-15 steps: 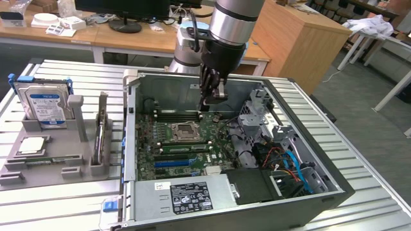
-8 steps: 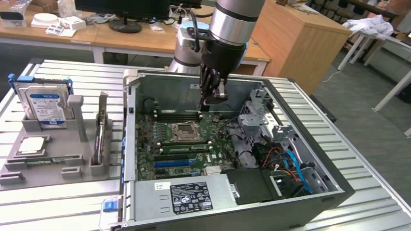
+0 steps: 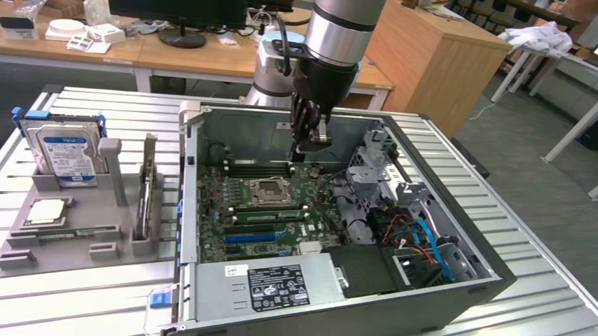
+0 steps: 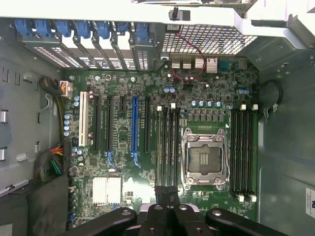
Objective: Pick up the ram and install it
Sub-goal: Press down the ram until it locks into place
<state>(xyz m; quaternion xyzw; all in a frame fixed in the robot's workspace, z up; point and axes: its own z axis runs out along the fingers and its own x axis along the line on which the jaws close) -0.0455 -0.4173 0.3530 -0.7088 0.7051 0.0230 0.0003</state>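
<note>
The ram (image 3: 67,232), a thin green stick, lies flat in a slot of the grey holder (image 3: 94,203) at the exterior view's left, outside the case. My gripper (image 3: 307,148) hangs inside the open computer case, above the motherboard (image 3: 309,203) near the far black slots (image 3: 262,168). It is far from the ram. Seen from the wrist, the fingers (image 4: 161,195) are pressed together with nothing between them, over the board's edge between the slots (image 4: 167,147) and the empty processor socket (image 4: 204,157). A second bank of black slots (image 4: 243,147) lies on the socket's other side.
On the grey holder stand a silver hard drive (image 3: 67,154) with a blue label, a square silver processor chip (image 3: 47,210) and an upright card (image 3: 148,189). The case walls (image 3: 192,175), power supply (image 3: 280,283), drive cage (image 3: 379,164) and cables (image 3: 421,238) hem in the motherboard.
</note>
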